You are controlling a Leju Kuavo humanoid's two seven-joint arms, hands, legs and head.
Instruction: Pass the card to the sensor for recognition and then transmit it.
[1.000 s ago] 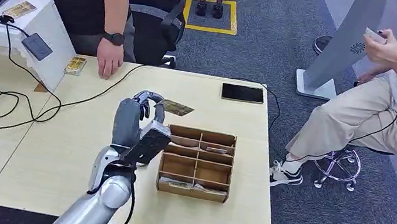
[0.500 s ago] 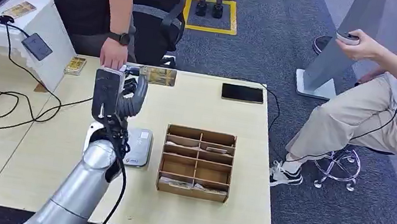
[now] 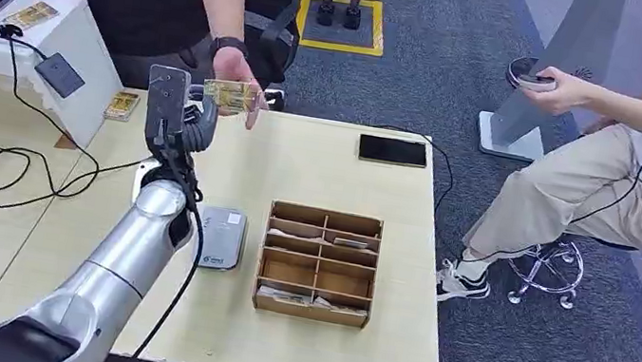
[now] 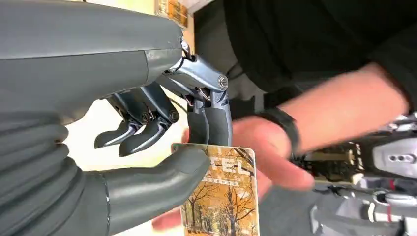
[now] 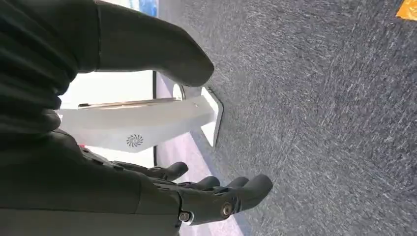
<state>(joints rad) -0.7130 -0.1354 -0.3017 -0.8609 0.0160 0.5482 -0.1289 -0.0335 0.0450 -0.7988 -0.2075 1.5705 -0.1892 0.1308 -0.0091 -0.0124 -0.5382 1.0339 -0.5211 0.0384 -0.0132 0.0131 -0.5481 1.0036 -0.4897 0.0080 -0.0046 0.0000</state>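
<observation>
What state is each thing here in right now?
Card: pinched in the left hand, held up off the table.
Left hand: raised, gripping the card.
Person's hand: at the card, reaching for it.
Right hand: hanging over the carpet, holding nothing.
Sensor: flat on the table, uncovered.

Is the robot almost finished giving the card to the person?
Nearly. The left hand has the card lifted off the table, away from the grey sensor, so the scan step looks over, though the pictures cannot prove it. Right now the card is pinched between thumb and fingers, and the person's hand is right behind it. What is left: the person takes hold and the robot lets go. The right hand hangs free.
</observation>
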